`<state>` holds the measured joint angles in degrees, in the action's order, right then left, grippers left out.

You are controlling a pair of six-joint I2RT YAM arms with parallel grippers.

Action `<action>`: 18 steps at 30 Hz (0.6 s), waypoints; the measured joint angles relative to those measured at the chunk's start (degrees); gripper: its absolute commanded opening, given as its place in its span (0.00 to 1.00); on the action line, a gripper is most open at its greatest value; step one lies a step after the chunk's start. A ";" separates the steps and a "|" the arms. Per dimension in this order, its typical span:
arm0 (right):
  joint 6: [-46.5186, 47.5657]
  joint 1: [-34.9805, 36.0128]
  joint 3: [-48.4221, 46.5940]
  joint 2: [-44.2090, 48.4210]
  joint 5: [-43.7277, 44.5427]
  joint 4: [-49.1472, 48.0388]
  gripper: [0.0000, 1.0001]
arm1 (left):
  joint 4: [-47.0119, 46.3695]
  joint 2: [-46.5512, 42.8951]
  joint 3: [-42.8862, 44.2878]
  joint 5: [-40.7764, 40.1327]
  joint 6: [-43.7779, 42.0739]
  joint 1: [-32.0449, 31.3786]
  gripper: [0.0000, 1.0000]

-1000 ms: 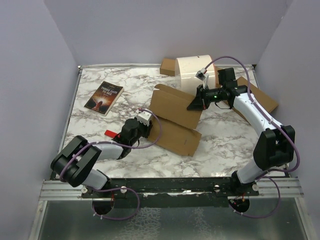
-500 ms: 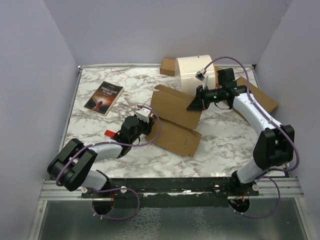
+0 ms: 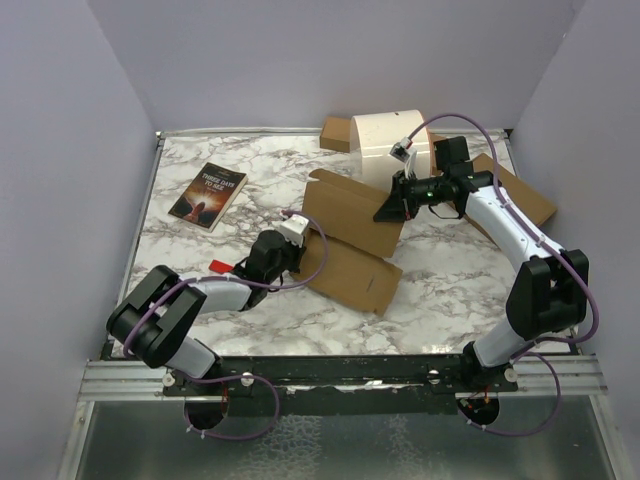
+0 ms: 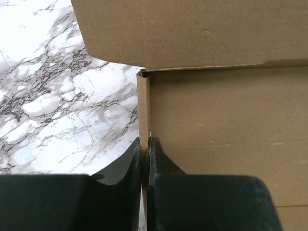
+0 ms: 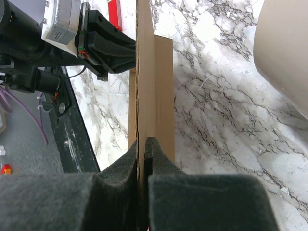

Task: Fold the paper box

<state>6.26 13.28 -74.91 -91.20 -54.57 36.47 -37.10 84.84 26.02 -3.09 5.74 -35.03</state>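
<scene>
Scene: view from above of a white-and-grey marbled counter (image 3: 450,270) w/ purple walls round it; 2 robot arms reach in from the near edge.
Task item: plain brown die-cut cardboard paper box (image 3: 352,272), mid-counter, between the 2 arms. Near panel lies flat on the counter; far panel looks lifted toward the back.
Left side: left gripper (image 4: 144,147) is pinched tight on a thin upright side wall at the box's left edge, close to a corner.
Right side: right gripper (image 5: 143,147) is clamped on the edge of the far panel.
Done so far: looks early to mid. Main crease btwn the panels is bent and one left side wall stands up.
Left to do: prob. raise the other walls, tuck tabs into slots, close the lid. No closed box shape yet.
Count, task: 1 paper box.
Count, rig: 2 arms, 2 grippers.
Count, other: 1 dark-cover paperback book (image 3: 208,195) at far left, well apart from the box. 1 small red item (image 3: 220,267) just beside the left arm, too small to ID. 1 big cream roll (image 3: 390,145) at the back. Thicker brown cardboard (image 3: 525,198) behind the right arm, plus a bit left of the roll; can't tell if 1 piece or 2.
</scene>
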 measured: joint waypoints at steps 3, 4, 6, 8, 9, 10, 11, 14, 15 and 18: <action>0.02 0.00 0.00 -0.02 0.11 -0.09 0.01 | 0.59 0.04 0.44 0.02 -0.04 0.02 0.00; 0.02 0.00 0.00 -0.04 0.11 -0.09 0.01 | 0.72 0.04 0.50 0.00 -0.04 0.02 0.00; 0.02 0.00 0.00 -0.09 0.11 -0.07 0.01 | 0.83 0.04 0.52 0.02 -0.04 0.02 0.03; 0.02 0.00 0.00 -0.11 0.11 -0.07 0.01 | 0.98 0.04 0.57 0.02 -0.04 0.02 0.13; 0.02 0.00 0.00 -0.13 0.11 -0.07 0.01 | 1.20 0.04 0.61 0.04 -0.02 0.02 0.20; 0.02 0.00 0.00 -0.13 0.11 -0.07 0.01 | 1.38 0.02 0.68 0.04 -0.04 0.02 0.25; 0.02 0.00 0.00 -0.15 0.11 -0.07 0.01 | 1.64 0.02 0.76 0.04 -0.04 0.02 0.29; 0.04 0.04 0.00 -0.15 0.13 0.00 0.01 | 2.54 -0.39 0.98 0.02 0.13 0.02 0.38; 0.04 0.04 0.00 -0.15 0.13 0.00 0.01 | 2.91 -0.70 0.98 0.00 0.22 0.02 0.40; 0.04 0.04 0.00 -0.17 0.13 0.02 0.01 | 4.55 -2.10 1.53 0.00 0.42 0.07 0.43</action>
<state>6.31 13.32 -74.91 -91.37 -54.43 36.49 -32.56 82.74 27.55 -3.09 6.15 -34.96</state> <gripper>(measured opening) 0.018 0.408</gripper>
